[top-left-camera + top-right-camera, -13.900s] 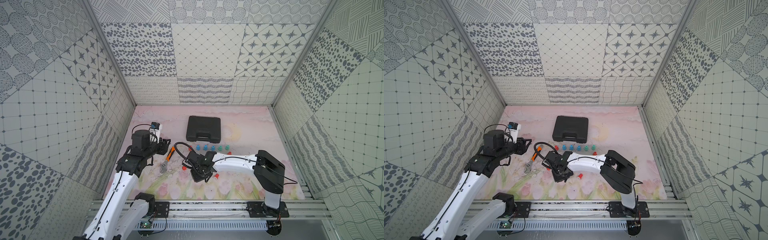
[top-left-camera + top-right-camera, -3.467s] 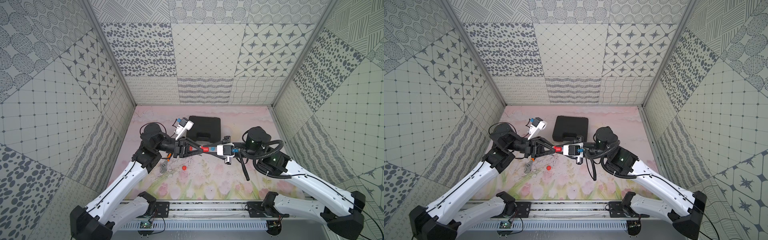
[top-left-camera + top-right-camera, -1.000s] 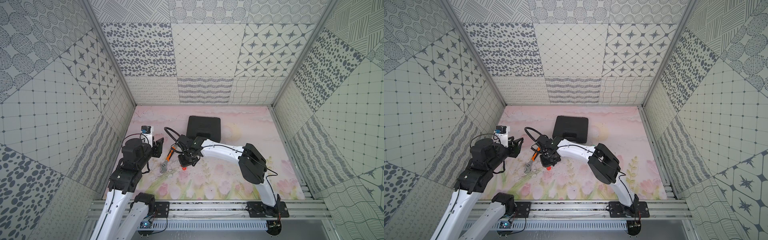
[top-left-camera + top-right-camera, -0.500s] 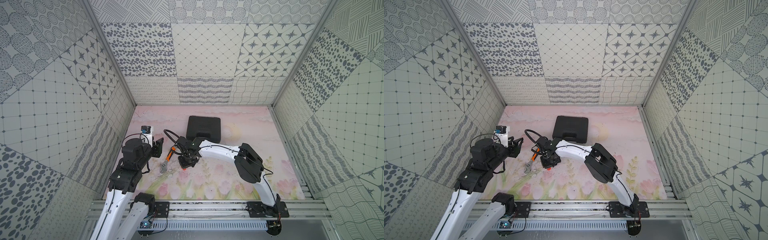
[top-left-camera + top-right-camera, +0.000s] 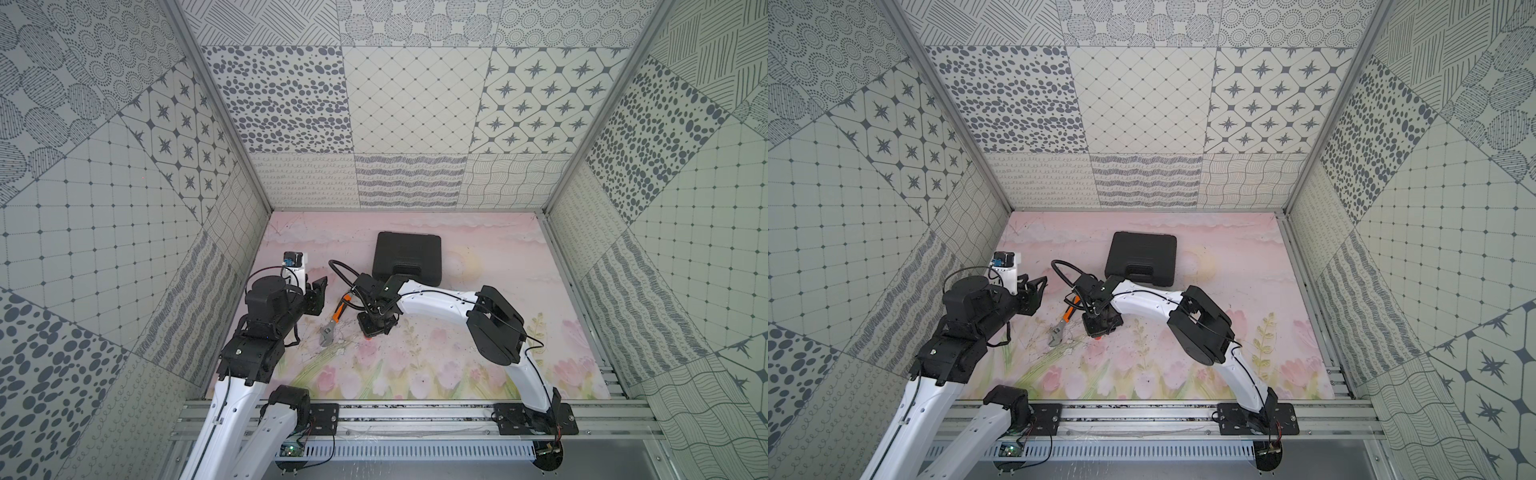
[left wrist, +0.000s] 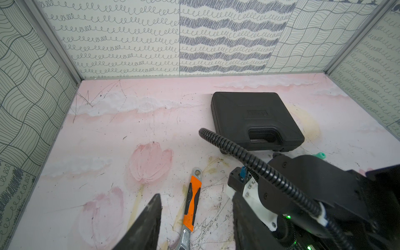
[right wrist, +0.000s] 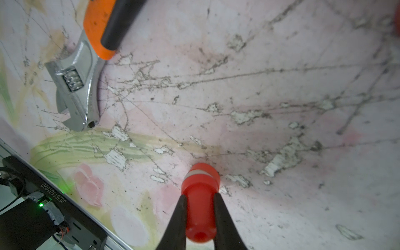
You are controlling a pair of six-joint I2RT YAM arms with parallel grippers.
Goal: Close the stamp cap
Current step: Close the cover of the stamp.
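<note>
The right gripper (image 7: 200, 195) is clamped on the red stamp (image 7: 200, 216) and points it downward, so the cap (image 7: 203, 171) at its far end appears to meet the counter (image 7: 281, 86) — probably so the surface acts as a backstop for pressing it home. A pale band shows between cap and body, so it may not be fully seated. The left gripper (image 6: 195, 195) hangs parted and empty above the adjustable wrench (image 6: 191, 214) — clear of the work.

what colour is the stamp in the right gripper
Red stamp with a pale band; clearest in right wrist view.
</note>
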